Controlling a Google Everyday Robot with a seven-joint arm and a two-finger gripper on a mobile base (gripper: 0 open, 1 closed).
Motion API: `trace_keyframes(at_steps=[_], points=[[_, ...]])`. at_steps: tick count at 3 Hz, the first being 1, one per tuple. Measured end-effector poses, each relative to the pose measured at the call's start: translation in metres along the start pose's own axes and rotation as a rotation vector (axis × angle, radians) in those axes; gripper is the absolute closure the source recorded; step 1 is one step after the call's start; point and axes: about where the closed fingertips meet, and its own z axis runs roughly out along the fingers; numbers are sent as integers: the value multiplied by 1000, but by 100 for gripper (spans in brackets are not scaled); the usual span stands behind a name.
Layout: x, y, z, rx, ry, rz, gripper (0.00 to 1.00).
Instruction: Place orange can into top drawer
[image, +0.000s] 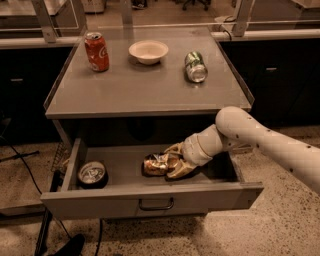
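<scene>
Presently, at the far left of the grey counter (145, 95) a red cola can (96, 51) stands upright near the back edge. Below it, the top drawer (150, 200) is pulled out, its curved handle (156, 204) centred on the front panel. In the left end of that drawer a dark can (92, 173) stands upright, silver top facing up, close to the left wall. Further right on the counter sits a pale bowl (148, 51), apart from the red cola can. Beneath, about mid-drawer, the orange can (156, 164) lies on its side on the drawer floor, well apart from the dark can. The end effector (171, 161) is inside the drawer at the right end of the orange can, one finger (174, 148) over it and the other under it, both opening. Right of the bowl, a green can (196, 67) lies on its side on the counter, silver end toward the camera. The white arm (260, 140) enters from the right and reaches down over the drawer's right side.
</scene>
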Motion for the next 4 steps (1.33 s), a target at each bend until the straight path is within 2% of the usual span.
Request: trace_keyframes(at_steps=[2,3,4], points=[[0,0,0,0,0,0,6],[0,0,0,0,0,0,0],[0,0,0,0,0,0,0]])
